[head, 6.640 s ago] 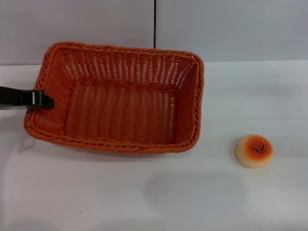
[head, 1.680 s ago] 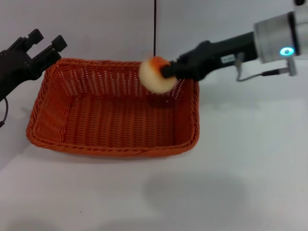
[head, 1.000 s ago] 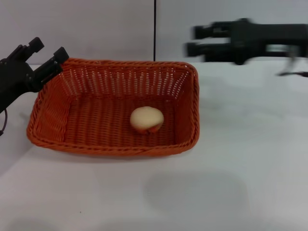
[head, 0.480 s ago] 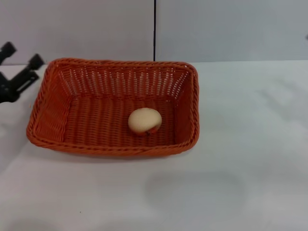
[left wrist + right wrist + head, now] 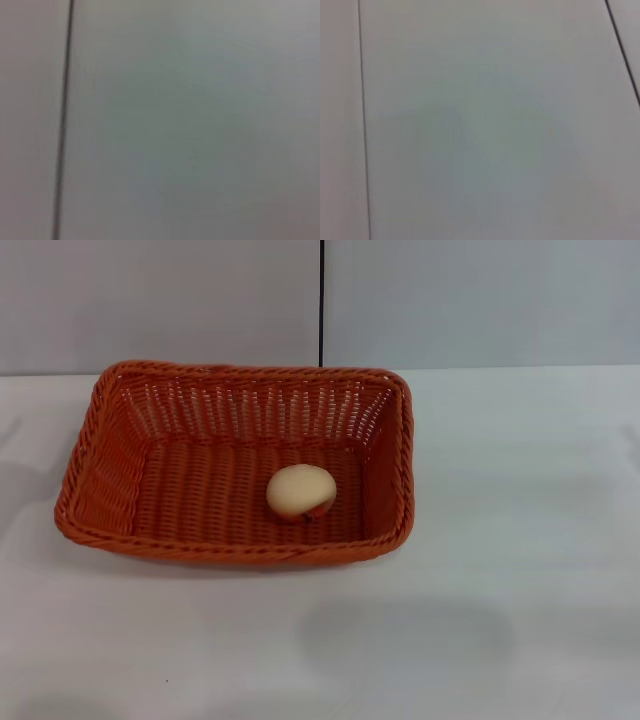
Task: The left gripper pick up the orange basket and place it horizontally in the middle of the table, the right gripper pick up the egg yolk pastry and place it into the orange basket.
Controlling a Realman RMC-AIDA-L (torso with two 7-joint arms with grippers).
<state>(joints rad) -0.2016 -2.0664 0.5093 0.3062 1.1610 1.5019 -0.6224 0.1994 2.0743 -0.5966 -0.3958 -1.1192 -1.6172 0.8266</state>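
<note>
From the head view, the orange basket [image 5: 240,465] sits flat on the white bench [image 5: 520,540], long side running parallel to the front edge, a little toward the left of the bench's middle and nearer the back edge than the front. The egg yolk pastry [image 5: 300,491] lies on the basket floor, toward the basket's right wall and front wall, tipped so its pale underside faces up and only a sliver of the browned top shows low at its side; that tilt suggests it was dropped in, not set down upright. Both placements the task asks for look done, and neither arm appears over the bench. The left wrist view shows only a plain grey panel with one dark seam; the left gripper is not in it, so its opening cannot be told. The right wrist view shows a similar grey panel with thin seams, and the right gripper is likewise unseen.
</note>
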